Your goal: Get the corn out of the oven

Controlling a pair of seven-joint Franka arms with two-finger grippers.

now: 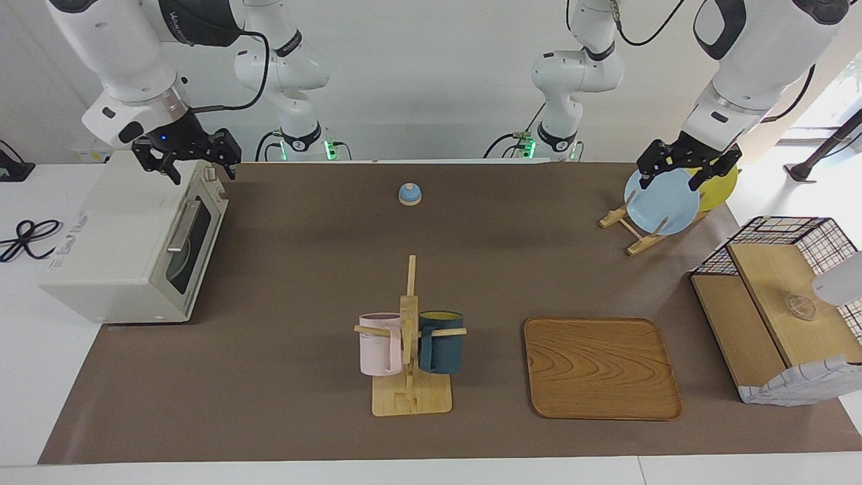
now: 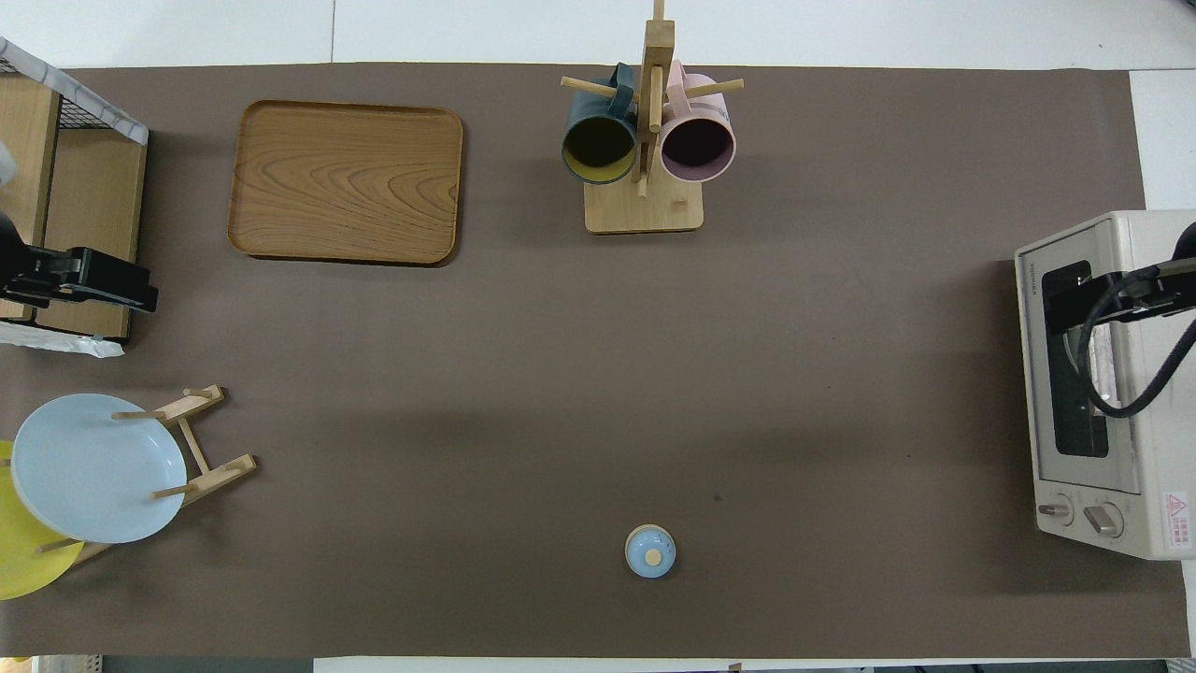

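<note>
Corn not showing anywhere, probably sitting inside the shut oven (image 1: 128, 236) at the right arm's end of the desk. Hovering right tool (image 1: 202, 172) over its top, spread, empty; worth dropping squarely onto the bar handle (image 1: 183, 227), pulling gently. Left tool (image 1: 668, 180) waiting near the blue plate (image 1: 663, 205), spread too.

Off-white oven (image 1: 128, 242); pale blue plate (image 1: 660, 202); yellow plate (image 1: 717, 185); brown wood-grain tray (image 1: 601, 368).

Glossy grained wooden tray (image 1: 601, 368) on matt brown table cover (image 1: 303, 256)
</note>
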